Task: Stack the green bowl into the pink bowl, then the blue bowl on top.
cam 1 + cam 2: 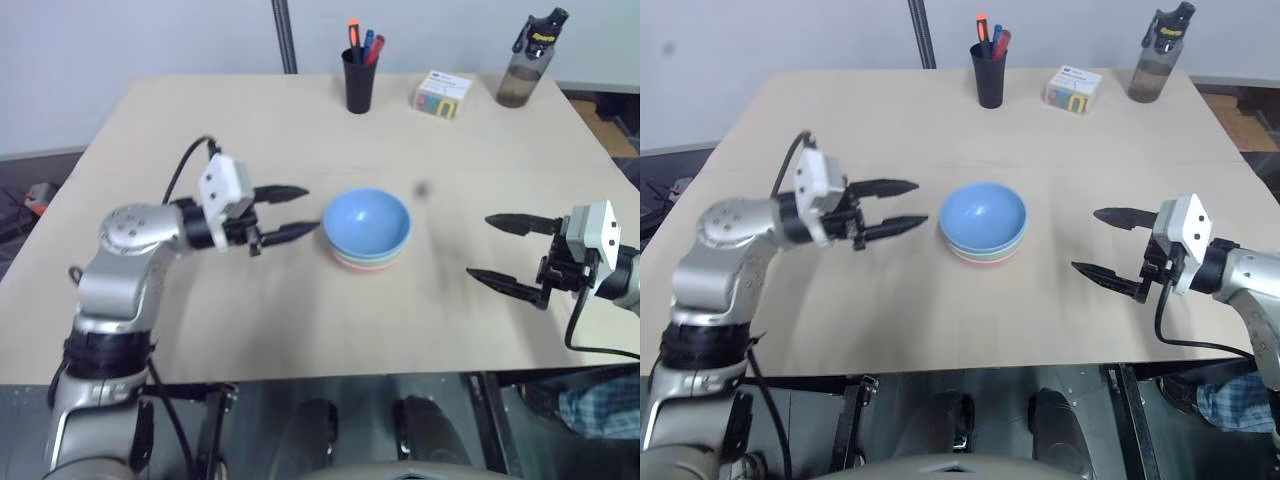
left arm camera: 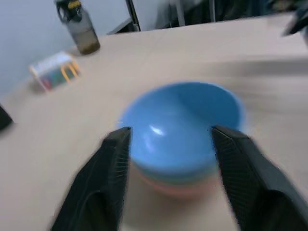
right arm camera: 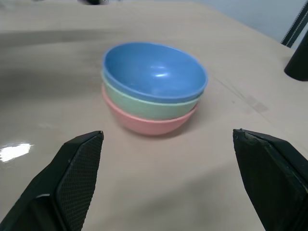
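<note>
Blue bowl is sitting on top of a three-bowl stack, nested inside the green bowl, which is itself sitting inside the pink bowl. Only the rims and upper sides of the two lower bowls are showing beneath it. The stack is resting upright on the bench, between the two hands.

The left hand is hovering just beside the stack, on the robot's left of it, pointing level toward the bowls. Its two black fingers are standing apart, gripping nothing, and their tips are reaching close to the blue bowl's rim without clearly touching it.

The right hand is hanging over the bench well apart from the stack, on the robot's right of it, pointing back toward the bowls. Its fingers are spread wide and holding nothing.

Beyond both hands, along the far edge of the bench, a black cup of pens, a small colourful box and a dark water bottle are standing.
</note>
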You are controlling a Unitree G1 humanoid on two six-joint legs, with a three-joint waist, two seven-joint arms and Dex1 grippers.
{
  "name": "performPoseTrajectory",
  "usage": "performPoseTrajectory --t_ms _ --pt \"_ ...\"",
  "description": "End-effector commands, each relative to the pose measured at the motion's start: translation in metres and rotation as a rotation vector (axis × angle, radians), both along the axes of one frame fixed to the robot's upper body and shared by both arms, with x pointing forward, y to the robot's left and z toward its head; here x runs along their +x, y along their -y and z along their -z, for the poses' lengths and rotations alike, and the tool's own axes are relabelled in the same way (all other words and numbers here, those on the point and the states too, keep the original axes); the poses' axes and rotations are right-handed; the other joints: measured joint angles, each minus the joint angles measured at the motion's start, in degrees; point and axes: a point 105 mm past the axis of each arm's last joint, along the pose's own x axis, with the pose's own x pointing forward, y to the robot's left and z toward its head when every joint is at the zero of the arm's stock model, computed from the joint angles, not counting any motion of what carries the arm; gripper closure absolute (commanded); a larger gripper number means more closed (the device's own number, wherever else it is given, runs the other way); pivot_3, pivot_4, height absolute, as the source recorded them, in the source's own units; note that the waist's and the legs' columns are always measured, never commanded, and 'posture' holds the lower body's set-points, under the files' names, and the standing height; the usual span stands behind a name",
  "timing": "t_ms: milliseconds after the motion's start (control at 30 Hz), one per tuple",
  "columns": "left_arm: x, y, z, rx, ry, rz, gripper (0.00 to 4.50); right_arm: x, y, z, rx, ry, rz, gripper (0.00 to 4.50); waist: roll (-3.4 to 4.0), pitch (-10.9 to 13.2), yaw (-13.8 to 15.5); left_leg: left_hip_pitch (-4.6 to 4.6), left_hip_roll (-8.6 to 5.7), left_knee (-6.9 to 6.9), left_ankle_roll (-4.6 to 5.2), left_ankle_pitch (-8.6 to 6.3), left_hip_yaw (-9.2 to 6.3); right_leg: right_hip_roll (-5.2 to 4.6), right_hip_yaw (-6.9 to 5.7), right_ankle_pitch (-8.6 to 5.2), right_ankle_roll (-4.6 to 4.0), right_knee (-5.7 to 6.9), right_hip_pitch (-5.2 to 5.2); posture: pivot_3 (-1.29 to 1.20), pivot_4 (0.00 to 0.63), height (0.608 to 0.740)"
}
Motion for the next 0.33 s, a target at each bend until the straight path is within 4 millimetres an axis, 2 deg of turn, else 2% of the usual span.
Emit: performPoseTrajectory --t_ms 33,167,333 --pt "-0.008 -0.011 -0.011 0.001 0.08 -0.155 0.06 0.002 0.01 -0.003 -0.037 0.039 0.011 0.0 0.0 0.0 0.5 0.0 -0.02 0.0 0.0 0.0 -0.04 -0.02 -0.04 0.0 0.0 -0.05 0.04 0.0 0.15 0.74" --pt "-0.03 -0.043 -0.005 0.005 0.041 -0.298 0.06 -0.006 0.029 -0.001 -0.103 -0.008 0.027 0.0 0.0 0.0 0.6 0.16 -0.02 -0.02 0.17 -0.1 -0.06 -0.03 -0.07 0.0 0.0 -0.16 0.25 0.0 0.15 0.74" --pt "-0.057 -0.064 0.011 0.045 -0.06 -0.359 0.06 -0.007 0.039 -0.003 -0.131 -0.02 0.045 0.0 0.04 0.0 0.2 0.29 0.06 -0.15 0.17 -0.12 -0.04 -0.03 -0.07 0.0 -0.01 -0.26 0.33 0.0 0.15 0.74"
